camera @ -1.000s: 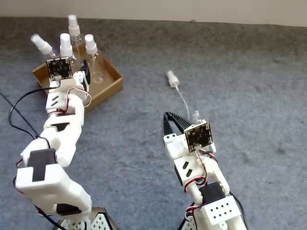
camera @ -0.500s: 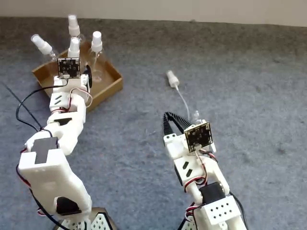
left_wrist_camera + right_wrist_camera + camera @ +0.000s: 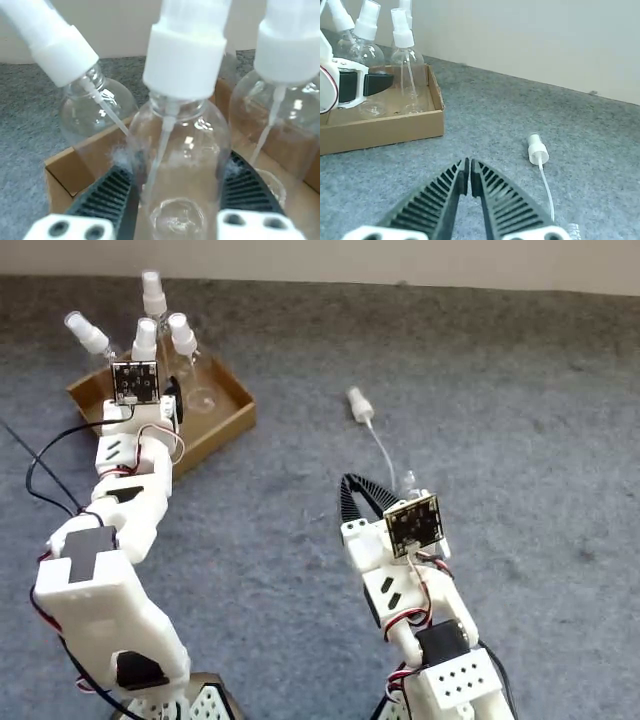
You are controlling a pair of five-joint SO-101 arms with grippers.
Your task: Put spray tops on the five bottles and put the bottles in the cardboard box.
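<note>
My left gripper [image 3: 177,169] is shut on a clear bottle [image 3: 182,145] with a white spray top, held upright over the cardboard box [image 3: 228,424]. Three more capped bottles stand close around it: one [image 3: 88,335] leaning, one [image 3: 152,290] behind and one [image 3: 181,335] beside. A loose spray top [image 3: 358,404] with its long tube lies on the carpet ahead of my right gripper [image 3: 469,171], which is shut on nothing. An uncapped clear bottle [image 3: 408,480] lies beside that gripper, its neck [image 3: 573,231] just showing.
Grey carpet covers the table, with open room between the box and the loose spray top [image 3: 537,150]. A pale wall runs along the far edge. The box's near wall [image 3: 385,131] faces my right arm.
My left arm has shifted a little right and then back left over the box with its bottle. The neighbouring bottle's top swayed with it. The right arm has not moved.
</note>
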